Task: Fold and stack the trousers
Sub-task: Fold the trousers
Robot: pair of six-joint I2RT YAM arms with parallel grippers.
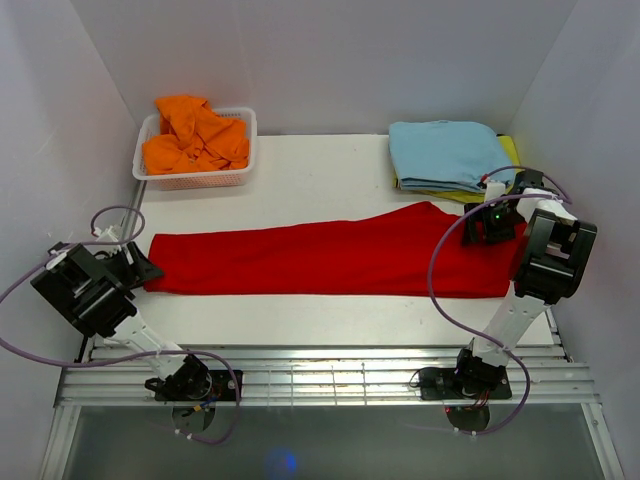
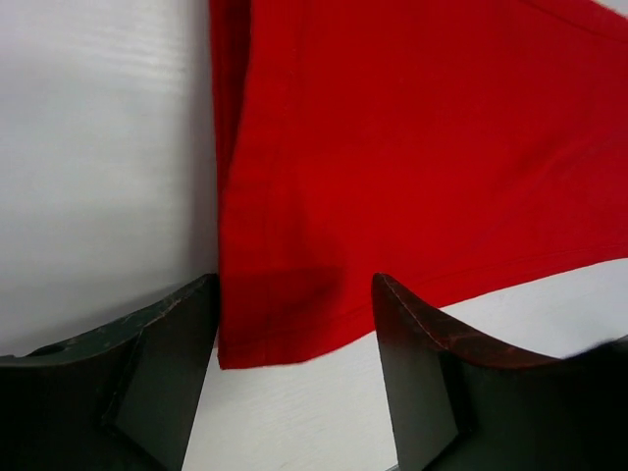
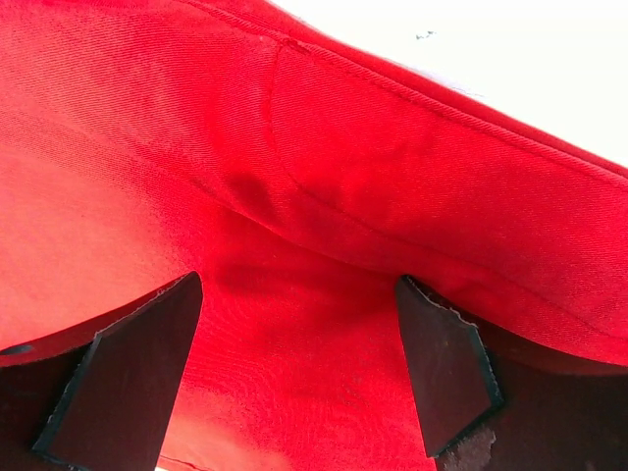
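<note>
Two grippers were at opposite ends of the trousers [image 1: 320, 262], which were laid out flat as one long red strip across the counter [image 1: 320, 175]. The left gripper [image 2: 294, 285] was seen with its jaws apart. The bottom corner of the hem was sat right between its fingers [image 2: 147, 363], lying flat on the counter and not pinched by either one, as far as could be told. The rest of the fabric was stretched away ahead of that gripper.

The right gripper [image 3: 297, 283] was held low over the wider end, jaws spread wide as well. Pretty much everything ahead of it and beneath it was filled with red cloth, and a seam and a soft fold were visible just past its fingertips. Whether those fingers were actually touching the cloth couldn't be made out.

Well beyond the left gripper, a white basket [image 1: 195, 182] with an orange garment [image 1: 195, 135] heaped in it was set at the far side of the counter. Just beyond the right gripper, a folded light blue garment [image 1: 445, 150] was stacked on something yellow [image 1: 510, 152].
</note>
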